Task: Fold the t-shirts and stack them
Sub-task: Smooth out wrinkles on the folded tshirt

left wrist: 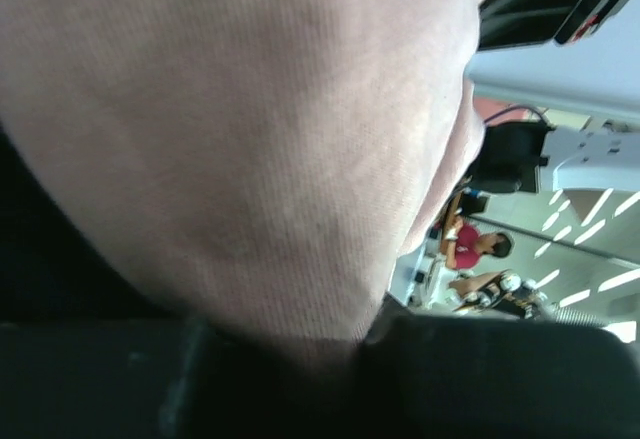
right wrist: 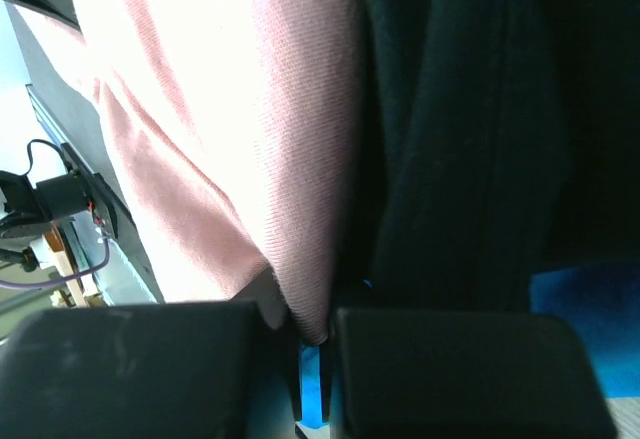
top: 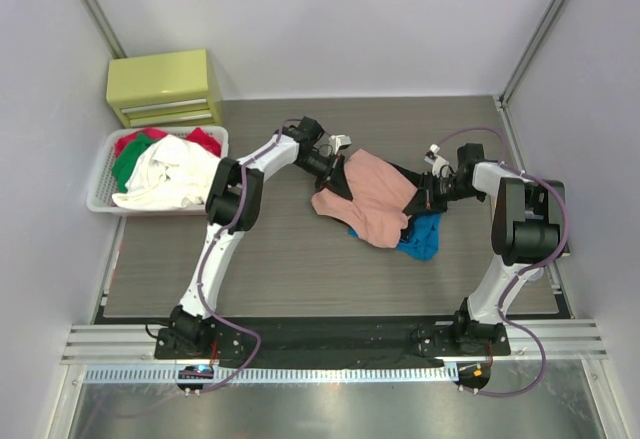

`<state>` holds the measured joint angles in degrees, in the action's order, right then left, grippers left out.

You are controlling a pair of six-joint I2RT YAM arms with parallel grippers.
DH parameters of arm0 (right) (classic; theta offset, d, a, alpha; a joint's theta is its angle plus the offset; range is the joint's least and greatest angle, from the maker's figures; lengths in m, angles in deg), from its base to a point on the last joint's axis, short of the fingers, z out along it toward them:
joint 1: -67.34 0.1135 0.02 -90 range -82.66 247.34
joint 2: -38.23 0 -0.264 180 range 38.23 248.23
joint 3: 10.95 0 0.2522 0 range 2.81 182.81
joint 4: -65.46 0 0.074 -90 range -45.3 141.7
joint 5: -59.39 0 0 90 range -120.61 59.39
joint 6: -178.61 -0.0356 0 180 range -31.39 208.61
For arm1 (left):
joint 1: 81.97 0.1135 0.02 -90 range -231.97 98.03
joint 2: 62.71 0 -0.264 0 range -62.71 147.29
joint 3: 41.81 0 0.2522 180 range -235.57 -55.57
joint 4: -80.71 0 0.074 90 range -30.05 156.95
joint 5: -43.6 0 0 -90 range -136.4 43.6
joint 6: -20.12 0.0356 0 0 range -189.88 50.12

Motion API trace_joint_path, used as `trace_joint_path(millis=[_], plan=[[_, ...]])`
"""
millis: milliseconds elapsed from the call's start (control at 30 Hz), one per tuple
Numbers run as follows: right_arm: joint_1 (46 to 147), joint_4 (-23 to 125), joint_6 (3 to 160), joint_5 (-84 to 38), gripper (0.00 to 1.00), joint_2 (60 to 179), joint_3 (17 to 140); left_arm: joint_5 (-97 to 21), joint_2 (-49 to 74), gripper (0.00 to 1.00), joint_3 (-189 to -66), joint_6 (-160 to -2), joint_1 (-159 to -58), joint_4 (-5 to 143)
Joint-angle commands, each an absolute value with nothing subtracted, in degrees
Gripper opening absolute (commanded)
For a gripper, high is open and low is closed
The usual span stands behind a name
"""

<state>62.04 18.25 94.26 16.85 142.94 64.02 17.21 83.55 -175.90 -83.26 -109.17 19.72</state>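
Done: you have nothing folded yet.
Grip: left gripper (top: 336, 170) and right gripper (right wrist: 315, 337) each clamp the salmon-pink t-shirt (top: 370, 191).
Remaining: every fold, then the stack.

1. Top view: no lettering, number or label can be read. The salmon-pink t-shirt (top: 365, 194) turns only plain cloth upward. The yellow-green drawer unit (top: 165, 87) and the white basket (top: 100, 174) show no mark legible at this size.
2. Left wrist view: the salmon-pink t-shirt (left wrist: 250, 139) fills most of the picture with bare weave. The background beyond it is too blurred to read.
3. Right wrist view: the salmon-pink t-shirt (right wrist: 230, 129), the black t-shirt (right wrist: 480, 129) and a blue cloth (right wrist: 590, 329) all show plain fabric, with no readable print or tag.
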Motion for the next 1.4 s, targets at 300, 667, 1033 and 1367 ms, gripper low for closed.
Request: trace_joint_path(millis=[300,667,1033,1367], plan=[[62.9,16.0,97.1,18.4,0.01,138.9,66.0,18.2,82.2,0.0,-178.0,-80.2,-109.1,16.5],[64.4,12.1,98.6,20.0,0.01,133.2,67.7,13.5,74.1,0.0,-179.0,-76.3,-113.3,14.1],[64.7,10.1,98.9,21.6,0.01,130.6,69.2,14.3,68.8,0.0,-176.4,-77.4,-113.4,16.5],[65.0,5.8,99.2,22.3,0.01,127.2,72.4,14.5,66.1,0.0,-173.7,-78.9,-115.0,19.3]])
